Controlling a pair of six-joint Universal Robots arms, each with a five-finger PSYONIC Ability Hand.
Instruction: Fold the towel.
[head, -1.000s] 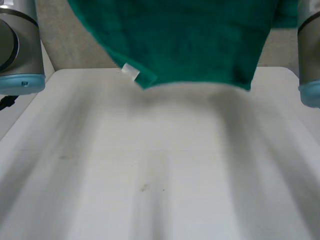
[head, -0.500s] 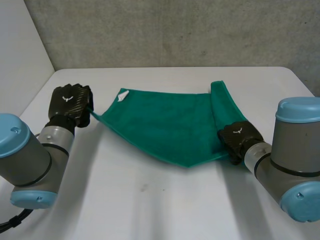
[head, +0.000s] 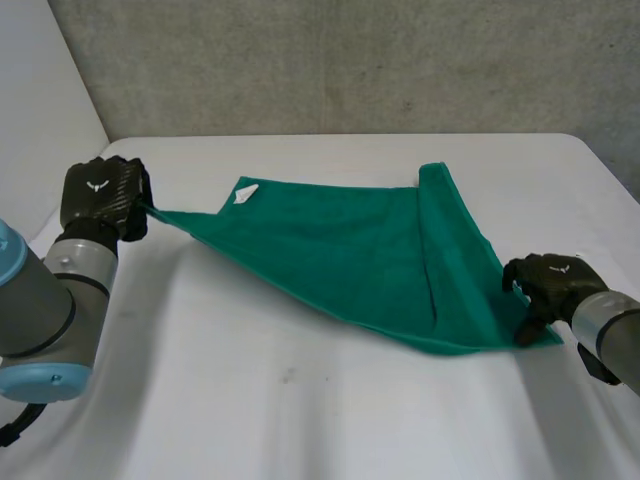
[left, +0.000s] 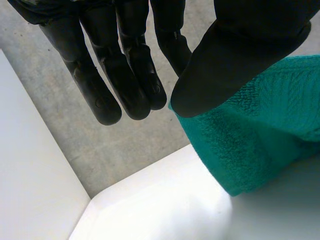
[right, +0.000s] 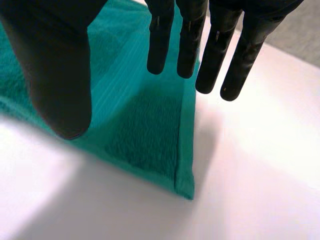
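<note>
Head view: bright, even, diffuse light, no hard highlights. Shadows sit right under things, so the source is overhead. White table (head: 300, 420) reads pale grey to white, and the grey wall (head: 350, 60) behind is flat-lit. Towel (head: 350, 250) throws a soft, faint shadow along its near edge, darkest toward the table's left edge. Left wrist view: table clips to pure white left of the towel; left hand (left: 125, 75) is near-black with a faint sheen. Right wrist view: table glares white beside the towel's corner; right hand (right: 55, 65) is dark
</note>
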